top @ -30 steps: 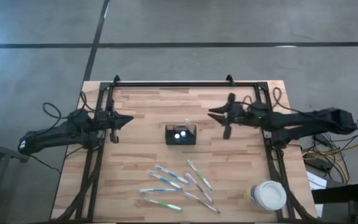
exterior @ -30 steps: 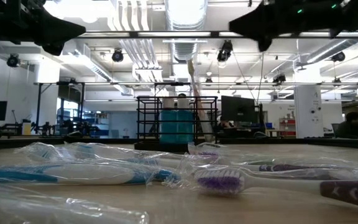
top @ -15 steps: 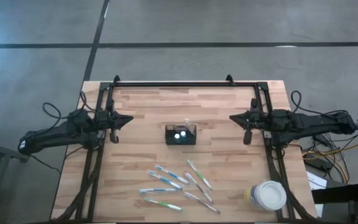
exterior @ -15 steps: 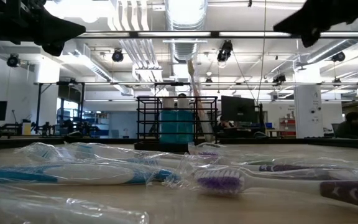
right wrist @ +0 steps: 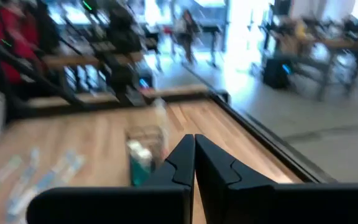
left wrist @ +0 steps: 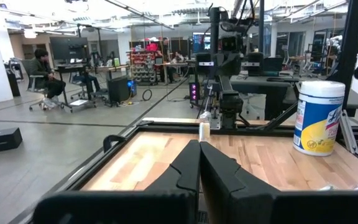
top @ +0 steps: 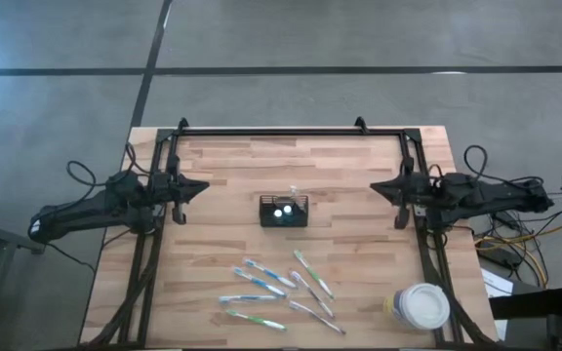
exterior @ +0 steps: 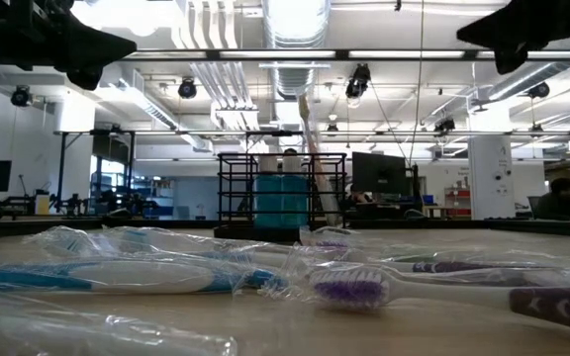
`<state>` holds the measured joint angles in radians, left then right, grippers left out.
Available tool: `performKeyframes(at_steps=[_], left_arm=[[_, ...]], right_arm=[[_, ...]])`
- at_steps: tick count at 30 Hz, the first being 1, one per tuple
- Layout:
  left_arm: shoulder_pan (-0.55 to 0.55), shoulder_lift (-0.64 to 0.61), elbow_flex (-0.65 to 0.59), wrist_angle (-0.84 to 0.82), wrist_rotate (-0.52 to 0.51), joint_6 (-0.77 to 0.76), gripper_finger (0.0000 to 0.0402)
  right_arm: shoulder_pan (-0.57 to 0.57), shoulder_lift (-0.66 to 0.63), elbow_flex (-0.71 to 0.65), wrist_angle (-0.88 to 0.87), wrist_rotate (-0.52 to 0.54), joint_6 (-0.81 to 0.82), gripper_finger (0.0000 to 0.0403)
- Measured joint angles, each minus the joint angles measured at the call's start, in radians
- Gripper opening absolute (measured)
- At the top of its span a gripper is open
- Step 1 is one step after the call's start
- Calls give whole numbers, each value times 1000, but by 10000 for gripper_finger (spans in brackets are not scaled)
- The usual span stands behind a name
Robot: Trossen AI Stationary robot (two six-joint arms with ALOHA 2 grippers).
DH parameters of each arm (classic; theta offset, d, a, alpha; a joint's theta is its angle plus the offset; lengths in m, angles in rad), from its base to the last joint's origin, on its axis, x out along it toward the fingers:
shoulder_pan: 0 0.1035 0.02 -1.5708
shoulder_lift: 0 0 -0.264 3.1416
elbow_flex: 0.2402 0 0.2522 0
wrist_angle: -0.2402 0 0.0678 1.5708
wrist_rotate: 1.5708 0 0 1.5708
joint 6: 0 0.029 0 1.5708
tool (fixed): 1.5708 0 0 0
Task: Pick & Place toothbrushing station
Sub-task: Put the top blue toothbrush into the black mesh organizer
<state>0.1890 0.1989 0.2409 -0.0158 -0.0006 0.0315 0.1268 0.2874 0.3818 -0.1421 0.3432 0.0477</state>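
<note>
The black wire-mesh caddy point(top: 284, 211) stands upright on its base at the table's middle, holding two white-capped tubes and one upright toothbrush point(exterior: 310, 148); it also shows in the right wrist view point(right wrist: 143, 149). Several wrapped toothbrushes point(top: 279, 291) lie flat on the table near its front edge, close up in the low view point(exterior: 166, 267). My left gripper point(top: 201, 188) is shut and empty at the table's left side. My right gripper point(top: 377, 186) is shut and empty at the right side, well apart from the caddy.
A large canister with a white lid point(top: 421, 306) stands at the front right corner. This white and yellow canister point(left wrist: 317, 117) shows in the left wrist view. A black frame point(top: 271, 131) runs along the table's far, left and right edges. Bare wood lies around the caddy.
My right gripper has drawn back from near the caddy toward the table's right edge, and its arm has folded in over the right frame rail. Its fingers, spread a second ago, now lie together. The caddy and toothbrushes have stayed in place.
</note>
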Motion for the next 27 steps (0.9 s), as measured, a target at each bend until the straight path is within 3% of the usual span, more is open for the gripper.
performKeyframes(at_steps=[6,18,23,27], left_arm=[[0,0,0,0,0,1,12],[0,46,9,5,29,-1,12],[-38,221,75,83,171,-35,12],[-127,443,210,7,129,15,12]], right_arm=[[0,-110,-153,150,-55,-13,9],[0,-245,-255,140,-56,9,8],[-1,-245,-263,138,-30,29,8],[-1,-245,-259,138,-29,32,8]])
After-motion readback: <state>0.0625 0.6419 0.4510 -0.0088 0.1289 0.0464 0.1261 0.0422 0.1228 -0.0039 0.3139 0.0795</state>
